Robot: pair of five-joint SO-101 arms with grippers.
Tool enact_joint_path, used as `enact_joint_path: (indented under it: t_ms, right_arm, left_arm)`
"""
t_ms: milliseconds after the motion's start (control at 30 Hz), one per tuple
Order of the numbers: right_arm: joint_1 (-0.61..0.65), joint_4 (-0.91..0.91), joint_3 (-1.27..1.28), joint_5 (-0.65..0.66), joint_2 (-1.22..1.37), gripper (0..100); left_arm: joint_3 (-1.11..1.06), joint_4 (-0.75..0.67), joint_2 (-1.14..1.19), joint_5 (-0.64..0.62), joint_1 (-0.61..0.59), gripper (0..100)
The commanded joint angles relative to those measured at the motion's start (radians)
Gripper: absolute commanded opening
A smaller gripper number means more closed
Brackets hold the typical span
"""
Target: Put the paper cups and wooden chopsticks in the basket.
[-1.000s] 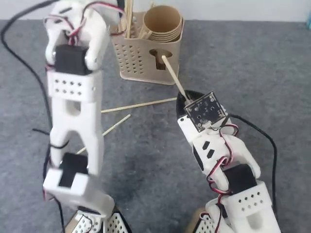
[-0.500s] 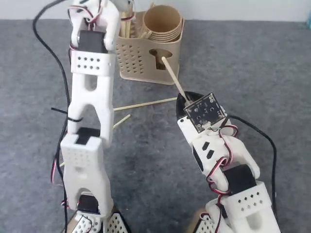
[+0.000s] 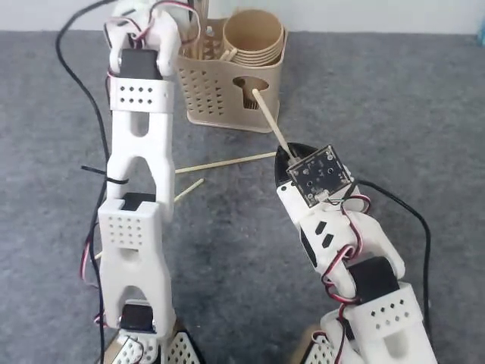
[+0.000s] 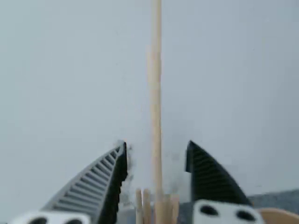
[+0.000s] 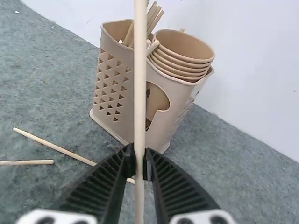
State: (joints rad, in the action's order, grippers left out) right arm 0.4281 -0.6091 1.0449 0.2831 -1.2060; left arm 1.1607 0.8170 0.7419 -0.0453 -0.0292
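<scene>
Right gripper (image 5: pixel 139 150): clamped tight on a single wooden chopstick (image 5: pixel 139 70), pinched near its lower end.
Held chopstick, axis: in the high view it runs on a slant from the right gripper (image 3: pixel 286 155) away towards the basket (image 3: pixel 220 95). Its free tip lies over the cut-out in the basket's front wall; contact with the wall cannot be told.
Left gripper (image 4: pixel 157 144): jaws spread wide above the basket's left compartment, gripping nothing.
Upright chopstick (image 4: pixel 156 70): stands in the gap between the left fingers, long axis vertical, clear of both.
Stored chopsticks (image 5: pixel 152 16): a bundle standing tip-up in the left compartment, at least three; the exact count is hidden.
Paper cups (image 3: pixel 256 38): one nested stack, mouths up, in the basket's right compartment. Several rims show; the number is uncertain.
Loose chopsticks: two, flat on the grey mat (image 3: pixel 417 114) between the arms. The long one (image 3: pixel 227 163) lies nearly crosswise, just in front of the basket. The other (image 3: pixel 188 189) is angled, its middle hidden behind the left arm.
Basket: one, upright at the mat's far edge by the wall (image 5: pixel 261 56).
</scene>
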Motion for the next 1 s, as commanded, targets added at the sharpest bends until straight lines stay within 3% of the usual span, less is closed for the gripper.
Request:
enact_joint_path:
  t_ms: [0,167,300,467,700,967]
  right_arm:
    - [-0.013,0.025,-0.009,-0.015,-0.021,0.8]
    - [-0.013,0.058,-0.006,-0.015,-0.021,0.8]
    - [-0.013,0.064,-0.006,-0.020,-0.019,0.8]
    - [-0.039,0.220,-0.006,-0.132,-0.008,0.8]
    - [-0.041,0.513,-0.012,-0.262,-0.007,0.8]
    - [-0.047,0.650,-0.138,-0.370,0.166,0.8]
  left_arm:
    - [0.131,0.175,-0.049,-0.009,-0.017,33]
    - [0.321,0.376,-0.057,-0.015,-0.038,33]
    - [0.522,0.635,-0.057,-0.009,-0.060,33]
    - [0.509,0.944,-0.175,-0.014,-0.103,33]
    - [0.272,0.944,-0.241,-0.017,-0.245,33]
    - [-0.160,0.942,-0.529,0.006,-0.244,33]
